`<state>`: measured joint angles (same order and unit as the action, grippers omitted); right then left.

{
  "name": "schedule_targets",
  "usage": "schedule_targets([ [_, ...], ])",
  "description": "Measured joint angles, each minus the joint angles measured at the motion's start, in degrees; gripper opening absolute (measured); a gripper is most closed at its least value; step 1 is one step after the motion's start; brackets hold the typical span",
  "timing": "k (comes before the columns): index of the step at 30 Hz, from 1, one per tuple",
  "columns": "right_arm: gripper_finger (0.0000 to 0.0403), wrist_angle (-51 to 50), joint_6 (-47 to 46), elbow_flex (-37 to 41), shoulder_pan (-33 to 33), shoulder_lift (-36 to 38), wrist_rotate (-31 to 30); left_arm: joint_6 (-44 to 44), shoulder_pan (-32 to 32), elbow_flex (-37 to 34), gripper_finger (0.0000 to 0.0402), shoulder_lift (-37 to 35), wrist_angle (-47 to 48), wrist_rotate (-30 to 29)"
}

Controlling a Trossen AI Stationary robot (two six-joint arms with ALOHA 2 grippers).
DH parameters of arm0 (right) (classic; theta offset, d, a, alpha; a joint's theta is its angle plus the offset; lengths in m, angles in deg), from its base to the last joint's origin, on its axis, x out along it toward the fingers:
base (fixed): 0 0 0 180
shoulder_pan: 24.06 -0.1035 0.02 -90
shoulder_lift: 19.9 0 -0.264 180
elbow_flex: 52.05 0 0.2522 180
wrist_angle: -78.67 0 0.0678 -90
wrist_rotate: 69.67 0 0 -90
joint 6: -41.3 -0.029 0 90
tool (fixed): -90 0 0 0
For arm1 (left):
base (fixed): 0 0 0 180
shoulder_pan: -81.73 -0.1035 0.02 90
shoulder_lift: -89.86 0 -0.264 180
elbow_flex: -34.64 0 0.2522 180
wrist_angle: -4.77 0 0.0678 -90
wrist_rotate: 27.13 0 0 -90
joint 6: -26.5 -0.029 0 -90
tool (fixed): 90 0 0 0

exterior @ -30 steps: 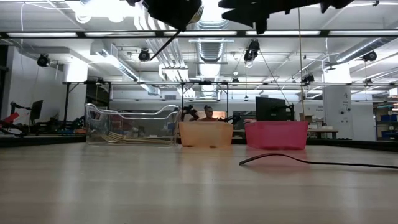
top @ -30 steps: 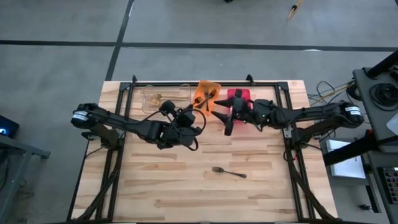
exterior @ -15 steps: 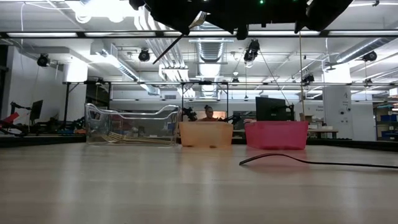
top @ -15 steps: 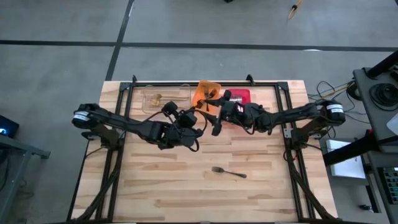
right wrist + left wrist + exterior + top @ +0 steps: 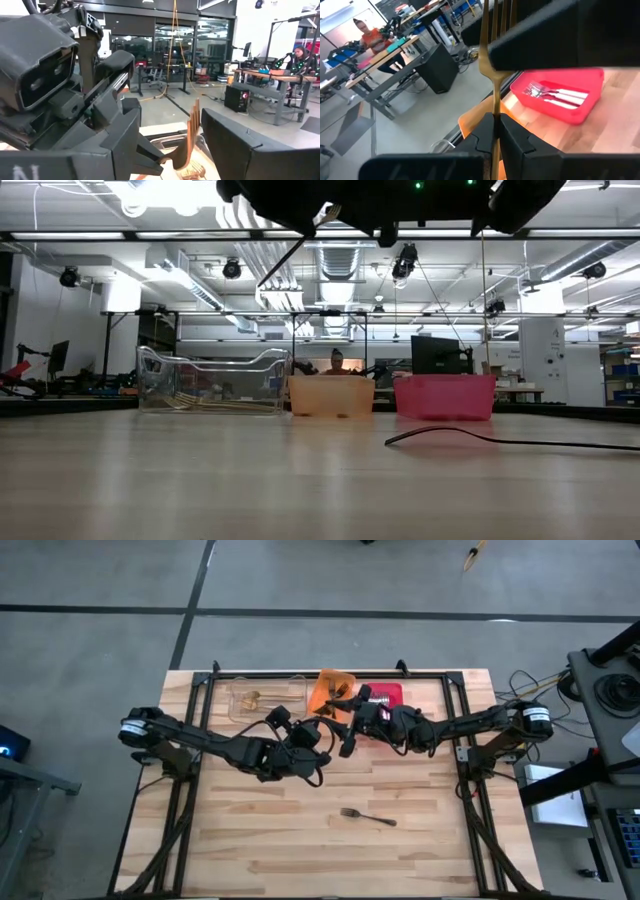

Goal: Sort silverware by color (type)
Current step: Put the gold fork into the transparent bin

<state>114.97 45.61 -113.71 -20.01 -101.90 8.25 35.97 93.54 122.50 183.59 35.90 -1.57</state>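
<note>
A gold fork [image 5: 496, 75] is up in the air above the table's middle, and my left gripper [image 5: 495, 122] is shut on it. Its tines [image 5: 192, 127] stand between the two fingers of my open right gripper [image 5: 175, 150], which faces the left one [image 5: 322, 735] at close range; I see no touch. In the low view the fork [image 5: 290, 255] slants under both grippers. A black fork [image 5: 368, 816] lies flat on the wood nearer the front edge. The red bin [image 5: 580, 112] holds silver forks with pale handles [image 5: 560, 95]. My left gripper pinches the gold fork's slim handle [image 5: 496, 107] between its two fingers. The fork runs on past the fingertips, along the fingers, with its tines at the far end. It is lifted clear of the table and slants in the low view.
A clear bin [image 5: 262, 697], an orange bin [image 5: 330, 690] and the red bin [image 5: 388, 695] stand in a row at the table's far edge. A dark metal frame [image 5: 200, 690] runs along the far and side edges. Bare wood lies toward the near edge.
My right gripper has swung from above the red bin toward the table's left and a little down, tipping its fingers upward, until its open fingers flank the gold fork's tines; it has kept still for the last half second. The left gripper keeps its hold.
</note>
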Motion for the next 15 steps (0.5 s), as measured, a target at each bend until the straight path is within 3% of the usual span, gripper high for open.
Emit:
schedule_targets([
  [6,0.0173,0.0,-0.7,0.0,0.1,0.0,-1.5,-0.4,0.0,0.0,0.0,0.2,-0.9,0.0],
  [15,0.0026,0.0,0.3,0.0,0.1,0.0,-2.0,-1.2,0.0,0.0,0.0,0.2,-1.8,0.1],
])
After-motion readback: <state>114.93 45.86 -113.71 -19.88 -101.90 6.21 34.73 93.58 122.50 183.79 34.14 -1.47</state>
